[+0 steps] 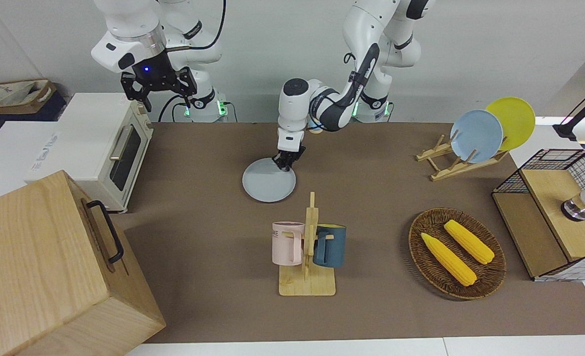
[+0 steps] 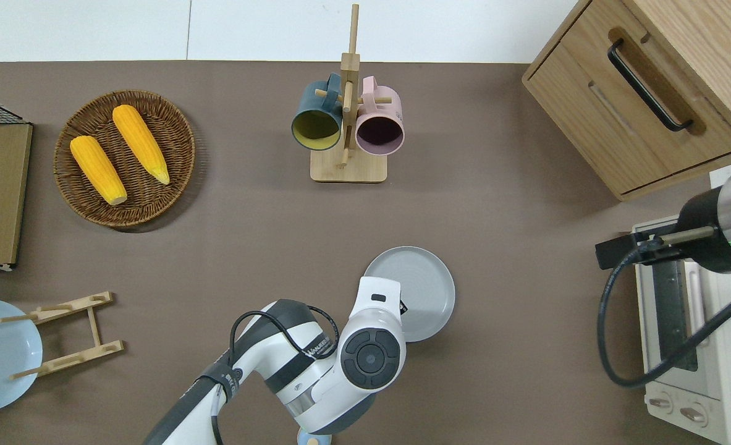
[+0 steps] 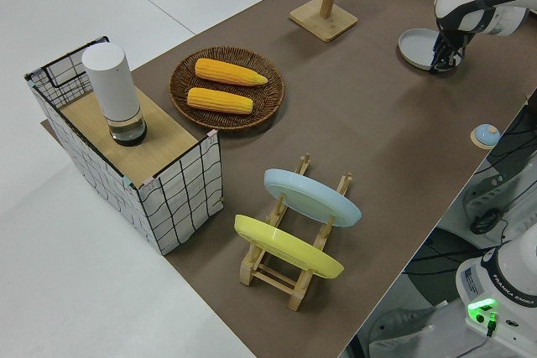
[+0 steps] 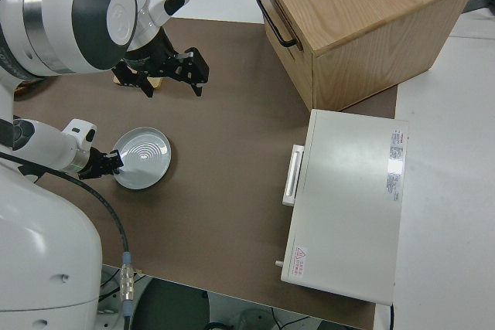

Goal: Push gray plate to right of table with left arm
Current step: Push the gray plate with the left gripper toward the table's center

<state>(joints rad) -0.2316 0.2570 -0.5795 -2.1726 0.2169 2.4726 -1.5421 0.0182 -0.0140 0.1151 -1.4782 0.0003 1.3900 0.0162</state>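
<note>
The gray plate (image 1: pixel 268 180) lies flat on the brown counter (image 1: pixel 213 163), right way up, about midway along it and closer to the robots than the mug rack (image 1: pixel 308 257). The left pincer (image 1: pixel 283 163) is down at the plate's rim, on the edge toward the left arm's end and the robots' side. Its black fingers look drawn together there, though I cannot tell whether they actually pinch the rim or just press against it.

To my eye the plate is a light, stiff thing, probably hard plastic or ceramic, and it should slide easily over the matte top. No lifting seems needed: the low raised rim is the place to bear on. A push off-centre could make it spin or slip away sideways.

Being round, it has no long axis and points nowhere in particular; only its open face, turned upward, matters. The right arm is parked.
</note>
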